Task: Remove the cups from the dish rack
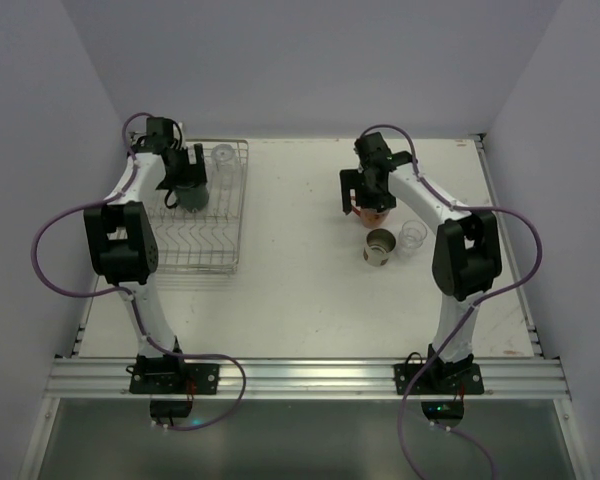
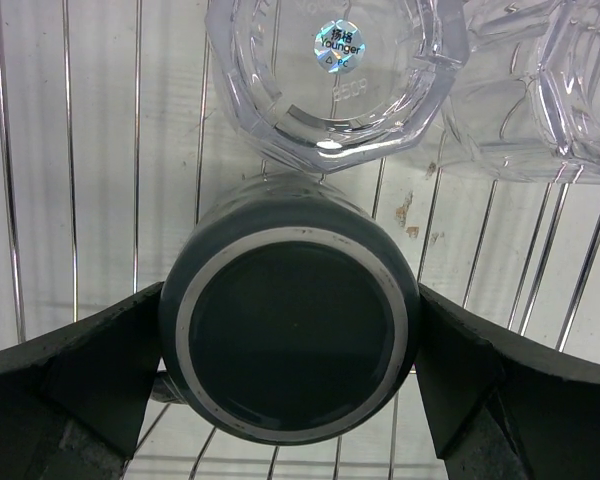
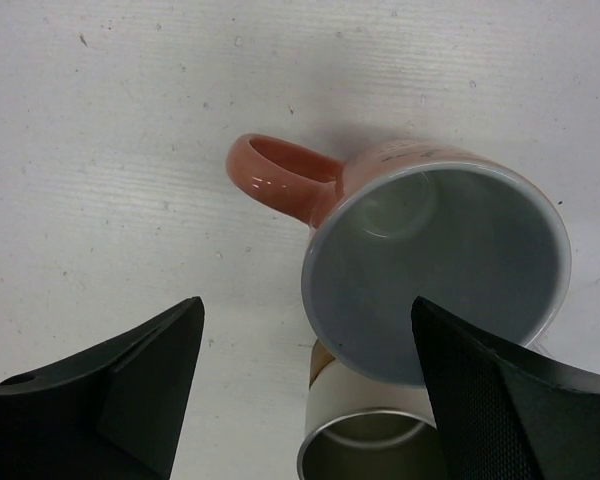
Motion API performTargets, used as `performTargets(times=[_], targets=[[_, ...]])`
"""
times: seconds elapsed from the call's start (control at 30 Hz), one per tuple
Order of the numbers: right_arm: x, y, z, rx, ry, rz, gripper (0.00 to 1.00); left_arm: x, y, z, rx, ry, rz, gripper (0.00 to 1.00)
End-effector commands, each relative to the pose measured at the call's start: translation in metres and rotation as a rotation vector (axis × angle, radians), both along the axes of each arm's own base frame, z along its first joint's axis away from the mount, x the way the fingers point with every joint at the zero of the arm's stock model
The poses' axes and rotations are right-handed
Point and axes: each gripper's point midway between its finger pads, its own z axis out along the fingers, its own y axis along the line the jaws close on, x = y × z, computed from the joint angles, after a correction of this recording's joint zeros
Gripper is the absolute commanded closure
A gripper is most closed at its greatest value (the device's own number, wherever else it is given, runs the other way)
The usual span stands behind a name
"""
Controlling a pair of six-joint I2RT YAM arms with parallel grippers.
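On surface (image 1: 310, 300): pink mug (image 3: 440, 280), metal cup (image 1: 380, 246), glass (image 1: 413, 234).
In rack (image 1: 236, 200): green mug (image 2: 290, 335), two glasses (image 2: 330, 80).
Left hand (image 2: 290, 300): wide, around green mug.
Right hand (image 3: 308, 310): wide, empty.

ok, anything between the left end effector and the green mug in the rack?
Nothing visible. The left end effector is open, fingers flanking the upturned dark green mug in the dish rack. A clear glass sits close against its far side, another glass beside that, both outside the gap.

A white table (image 1: 300, 290) with a metal rail (image 1: 310, 378) along its near edge, enclosed by pale walls (image 1: 310, 60).
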Motion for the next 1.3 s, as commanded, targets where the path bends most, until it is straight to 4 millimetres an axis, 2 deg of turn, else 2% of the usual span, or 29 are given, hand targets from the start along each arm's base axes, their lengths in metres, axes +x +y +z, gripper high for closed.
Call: performTargets(times=[0.0, 0.1, 0.13, 0.2, 0.23, 0.27, 0.3, 0.33, 0.5, 0.57, 0.7, 0.77, 0.8, 0.83, 0.9, 0.93, 1.0, 1.2, 1.27], targets=[[0.003, 0.002, 0.03, 0.03, -0.082, -0.006, 0.14, 0.005, 0.002, 0.003, 0.002, -0.006, -0.022, 0.0], [0.0, -0.001, 0.03, 0.022, -0.085, -0.012, 0.14, 0.005, 0.002, 0.003, 0.001, -0.003, -0.018, 0.02], [-0.001, -0.001, 0.031, 0.021, -0.087, -0.015, 0.14, 0.005, 0.002, 0.002, -0.002, 0.001, -0.012, 0.14], [-0.003, -0.002, 0.031, 0.02, -0.088, -0.015, 0.14, 0.004, 0.004, 0.002, 0.004, 0.004, -0.005, 0.3], [-0.004, -0.002, 0.036, 0.023, -0.098, -0.018, 0.14, 0.004, 0.004, 0.004, 0.004, 0.002, 0.003, 0.58], [-0.004, -0.004, 0.037, 0.017, -0.104, -0.022, 0.14, 0.004, 0.006, 0.005, 0.014, 0.004, 0.013, 0.79], [-0.004, -0.004, 0.04, 0.015, -0.11, -0.027, 0.14, 0.003, 0.007, 0.006, 0.016, 0.004, 0.021, 0.95], [-0.004, -0.004, 0.045, 0.015, -0.125, -0.029, 0.14, 0.003, 0.008, 0.009, 0.017, -0.002, 0.027, 1.0], [-0.005, -0.009, 0.063, 0.009, -0.167, -0.052, 0.14, 0.002, 0.009, 0.02, 0.023, -0.021, 0.037, 1.0], [-0.005, -0.011, 0.075, 0.006, -0.199, -0.063, 0.14, 0.002, 0.009, 0.031, 0.022, -0.047, 0.04, 1.0], [-0.006, -0.02, 0.1, -0.019, -0.265, -0.106, 0.14, 0.002, 0.013, 0.063, 0.039, -0.118, 0.066, 1.0], [-0.006, -0.017, 0.114, 0.004, -0.297, -0.102, 0.14, 0.0, 0.01, 0.087, 0.026, -0.171, 0.061, 1.0], [-0.006, -0.013, 0.118, 0.028, -0.304, -0.092, 0.14, -0.001, 0.009, 0.097, 0.022, -0.191, 0.065, 1.0], [-0.009, -0.002, 0.12, 0.084, -0.296, -0.059, 0.14, -0.003, 0.001, 0.115, -0.009, -0.231, 0.038, 1.0], [-0.009, 0.011, 0.132, 0.168, -0.322, -0.041, 0.14, -0.007, -0.004, 0.132, -0.034, -0.265, 0.032, 1.0], [-0.011, 0.016, 0.132, 0.2, -0.318, -0.03, 0.13, -0.012, -0.011, 0.149, -0.049, -0.301, 0.013, 1.0], [-0.015, 0.036, 0.141, 0.31, -0.318, 0.02, 0.12, -0.017, -0.018, 0.162, -0.068, -0.33, 0.0, 1.0], [-0.033, 0.077, 0.161, 0.541, -0.259, 0.114, 0.12, -0.048, -0.053, 0.228, -0.206, -0.496, -0.094, 1.0], [-0.041, 0.089, 0.174, 0.625, -0.253, 0.156, 0.13, -0.056, -0.07, 0.236, -0.276, -0.526, -0.159, 1.0]])
